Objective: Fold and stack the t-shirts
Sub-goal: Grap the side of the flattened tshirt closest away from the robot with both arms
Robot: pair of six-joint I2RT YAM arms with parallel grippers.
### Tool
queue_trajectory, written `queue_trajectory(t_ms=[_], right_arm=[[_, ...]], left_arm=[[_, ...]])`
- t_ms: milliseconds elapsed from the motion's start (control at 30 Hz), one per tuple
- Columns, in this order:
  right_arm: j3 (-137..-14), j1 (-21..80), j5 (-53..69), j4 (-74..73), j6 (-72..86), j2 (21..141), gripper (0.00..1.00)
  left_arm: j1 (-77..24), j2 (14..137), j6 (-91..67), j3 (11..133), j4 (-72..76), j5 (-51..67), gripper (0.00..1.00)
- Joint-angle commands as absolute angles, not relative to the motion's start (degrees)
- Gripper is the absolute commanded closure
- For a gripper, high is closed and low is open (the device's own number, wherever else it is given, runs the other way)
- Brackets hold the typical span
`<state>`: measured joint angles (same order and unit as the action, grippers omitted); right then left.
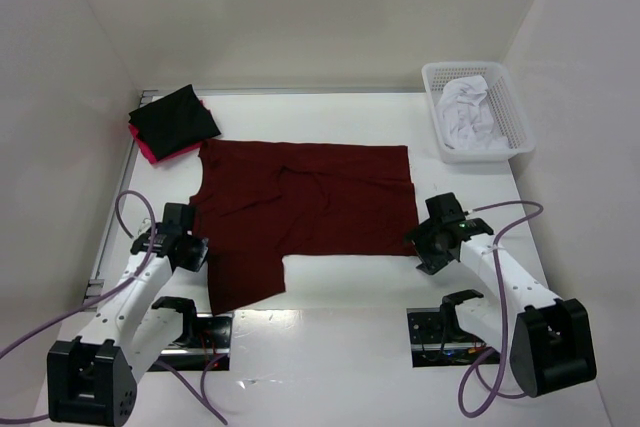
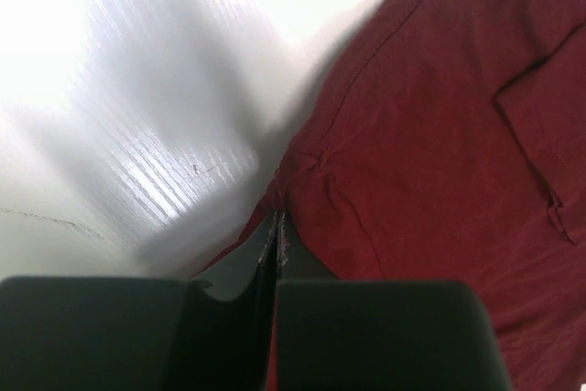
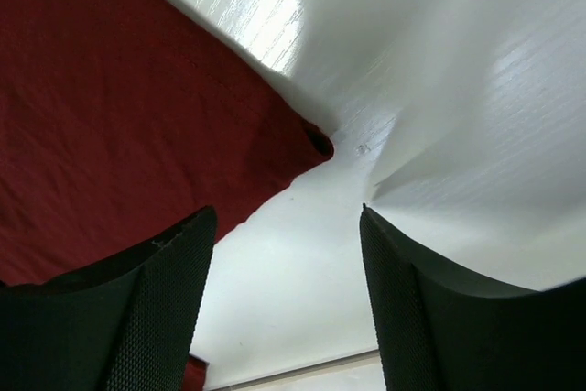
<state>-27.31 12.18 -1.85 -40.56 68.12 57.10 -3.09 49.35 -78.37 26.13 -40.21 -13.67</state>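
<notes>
Left gripper [image 2: 277,226] pinches the maroon t-shirt [image 1: 310,202] at one edge; right gripper [image 3: 286,217], released, faces its hem corner [image 3: 307,148] just ahead.

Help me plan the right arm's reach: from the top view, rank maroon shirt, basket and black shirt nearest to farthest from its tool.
1. Maroon shirt, just left of the right tool.
2. Basket, behind it at far right.
3. Black shirt, far-left corner.

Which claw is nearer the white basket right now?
Right. The right claw sits open at the maroon shirt's near right corner, just in front of the basket. The left claw pinches the shirt's left edge, on the side away from the basket.
</notes>
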Motion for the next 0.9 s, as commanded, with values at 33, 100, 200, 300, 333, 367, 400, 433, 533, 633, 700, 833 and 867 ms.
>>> queue_trajectory(t_ms=[33, 100, 200, 300, 333, 367, 400, 433, 533, 633, 700, 833, 867], right_arm=[[-29.8, 12.8, -5.1, -39.8, 68.6, 59.1, 0.33], [-30.4, 12.8, -6.4, -39.8, 68.2, 60.7, 0.33], [-31.1, 12.8, -6.9, -39.8, 68.1, 62.5, 0.33], [-31.6, 12.8, -8.0, -39.8, 68.6, 63.3, 0.33], [-32.0, 12.8, -8.3, -39.8, 68.8, 63.6, 0.33], [-32.2, 12.8, -8.6, -39.8, 68.8, 63.8, 0.33], [-32.2, 12.8, -8.8, -39.5, 68.5, 64.2, 0.33], [-32.2, 12.8, -8.8, -39.2, 68.2, 65.1, 0.34], [-32.7, 12.8, -9.4, -39.1, 68.2, 66.4, 0.38], [-32.7, 12.8, -9.4, -38.6, 68.2, 67.0, 0.49], [-32.7, 12.8, -9.4, -38.6, 68.7, 67.0, 0.52], [-33.2, 12.8, -9.9, -38.1, 68.9, 68.1, 0.68], [-33.2, 12.8, -9.9, -38.1, 69.3, 68.1, 0.72]], left_arm=[[-3.3, 47.8, -79.0, 26.5, -39.2, -14.1, 1.00], [-3.3, 47.3, -79.0, 26.5, -39.2, -14.1, 1.00], [-3.3, 46.9, -79.0, 26.0, -39.2, -14.1, 1.00], [-3.3, 46.8, -79.0, 26.0, -39.2, -14.1, 1.00], [-3.3, 46.8, -79.0, 26.0, -39.2, -14.1, 1.00], [-3.3, 46.8, -79.0, 26.0, -39.2, -14.1, 1.00], [-3.3, 46.8, -79.0, 26.0, -39.2, -14.1, 1.00], [-3.3, 46.8, -79.0, 26.0, -39.2, -14.1, 1.00], [-3.3, 46.8, -79.0, 26.0, -39.2, -14.1, 1.00], [-3.3, 46.8, -79.0, 26.0, -39.2, -14.1, 1.00], [-3.3, 46.8, -79.0, 26.0, -38.7, -14.1, 1.00], [-3.3, 46.8, -78.5, 26.0, -38.1, -13.9, 1.00], [-3.3, 46.8, -78.5, 26.1, -38.1, -13.5, 1.00]])
